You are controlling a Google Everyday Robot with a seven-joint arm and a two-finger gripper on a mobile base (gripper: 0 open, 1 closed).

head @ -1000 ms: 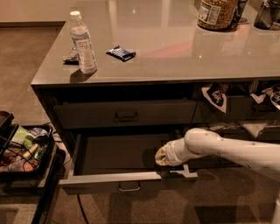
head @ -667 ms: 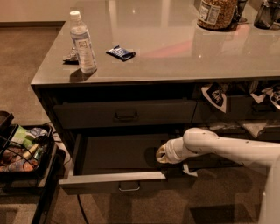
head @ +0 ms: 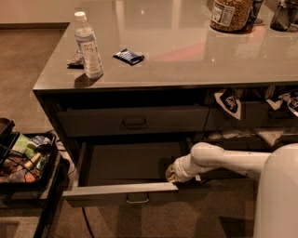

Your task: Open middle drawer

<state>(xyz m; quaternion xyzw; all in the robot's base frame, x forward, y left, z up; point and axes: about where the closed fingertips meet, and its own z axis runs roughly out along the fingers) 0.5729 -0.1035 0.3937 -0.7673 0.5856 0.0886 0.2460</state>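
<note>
The middle drawer (head: 116, 191) is pulled out from the counter, showing its dark inside, and its small pull handle (head: 137, 200) faces the front. My white arm reaches in from the right. My gripper (head: 171, 175) is at the arm's end, low inside the drawer's right end and just behind the front panel. It is touching or nearly touching that panel. The closed drawer (head: 132, 121) above has the same kind of handle.
A water bottle (head: 88, 44), a blue packet (head: 129, 56) and a jar (head: 229, 14) stand on the grey countertop (head: 186, 60). A black cart (head: 28, 162) of snacks stands at the left, close to the drawer's corner. Open shelves with bags lie at the right.
The drawer front has stayed where it was. The arm's end has shifted down.
</note>
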